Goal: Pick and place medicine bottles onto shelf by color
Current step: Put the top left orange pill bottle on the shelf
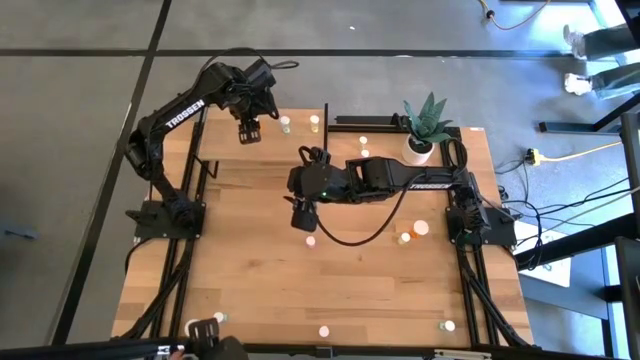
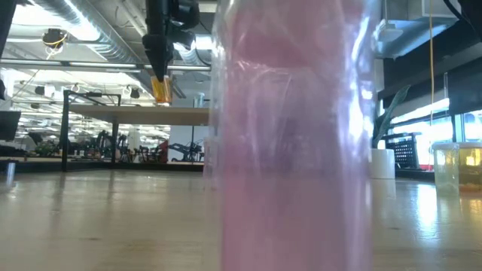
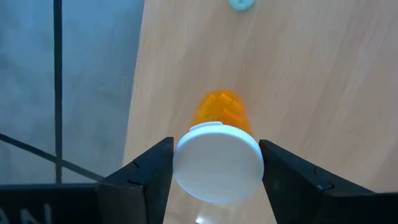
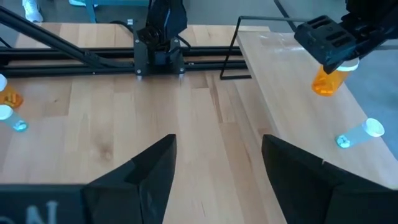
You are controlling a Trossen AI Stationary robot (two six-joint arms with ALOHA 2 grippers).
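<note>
Left tool (image 3: 217, 174) pinches orange bottle (image 3: 219, 143) above shelf (image 4: 298, 81); right tool (image 4: 217, 168) spread.

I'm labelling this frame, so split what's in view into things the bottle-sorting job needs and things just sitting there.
Part of the job:
- left gripper, shut on the orange medicine bottle with a white cap
- light-wood shelf with black posts
- right gripper, open and empty
- pink bottle

Just lying about:
- green potted plant in a white pot
- yellow cable on the floor

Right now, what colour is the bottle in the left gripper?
Orange body, white cap: the medicine bottle in the left gripper shows best in the left wrist view.
</note>
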